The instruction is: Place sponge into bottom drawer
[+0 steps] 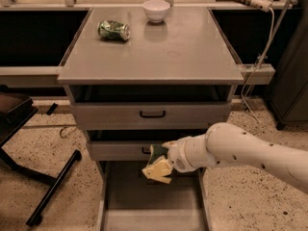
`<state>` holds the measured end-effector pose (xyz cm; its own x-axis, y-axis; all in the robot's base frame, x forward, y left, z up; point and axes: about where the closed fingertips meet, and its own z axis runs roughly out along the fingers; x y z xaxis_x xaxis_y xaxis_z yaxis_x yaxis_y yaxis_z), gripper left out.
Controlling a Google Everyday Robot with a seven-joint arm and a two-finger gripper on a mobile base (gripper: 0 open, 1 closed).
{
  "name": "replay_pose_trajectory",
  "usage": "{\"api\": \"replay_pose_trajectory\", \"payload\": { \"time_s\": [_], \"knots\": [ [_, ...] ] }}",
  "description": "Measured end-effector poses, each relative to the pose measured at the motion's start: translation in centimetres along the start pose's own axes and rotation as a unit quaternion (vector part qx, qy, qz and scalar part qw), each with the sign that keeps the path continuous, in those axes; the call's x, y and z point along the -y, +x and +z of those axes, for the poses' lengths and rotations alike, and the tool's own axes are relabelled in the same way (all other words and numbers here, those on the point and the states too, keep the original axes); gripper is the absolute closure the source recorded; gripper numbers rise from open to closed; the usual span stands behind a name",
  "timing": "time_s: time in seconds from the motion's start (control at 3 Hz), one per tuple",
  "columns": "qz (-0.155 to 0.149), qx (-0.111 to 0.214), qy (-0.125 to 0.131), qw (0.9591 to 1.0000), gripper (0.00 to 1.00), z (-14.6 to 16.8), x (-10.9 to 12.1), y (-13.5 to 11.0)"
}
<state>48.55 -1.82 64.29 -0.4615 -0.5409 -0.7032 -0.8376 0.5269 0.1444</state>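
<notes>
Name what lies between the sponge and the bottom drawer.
Nothing; in the camera view the gripper holds the sponge over the bottom drawer, gap bare.

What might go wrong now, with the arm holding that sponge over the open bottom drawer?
1. The gripper holds the sponge close in front of the middle drawer; a careless move may knock that drawer.
2. The sponge hangs tilted from the gripper, so it might slip out early, though it would probably land in the bottom drawer below.
</notes>
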Motion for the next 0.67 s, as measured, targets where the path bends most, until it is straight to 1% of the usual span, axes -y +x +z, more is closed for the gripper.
{"api": "replay_pose_trajectory", "payload": {
  "time_s": [0.33,0.67],
  "knots": [
    [0.000,0.000,0.000,1.0000,1.00,0.0,0.0,0.0],
    [0.001,0.018,0.019,0.9997,1.00,1.6,1.8,1.5]
  ]
}}
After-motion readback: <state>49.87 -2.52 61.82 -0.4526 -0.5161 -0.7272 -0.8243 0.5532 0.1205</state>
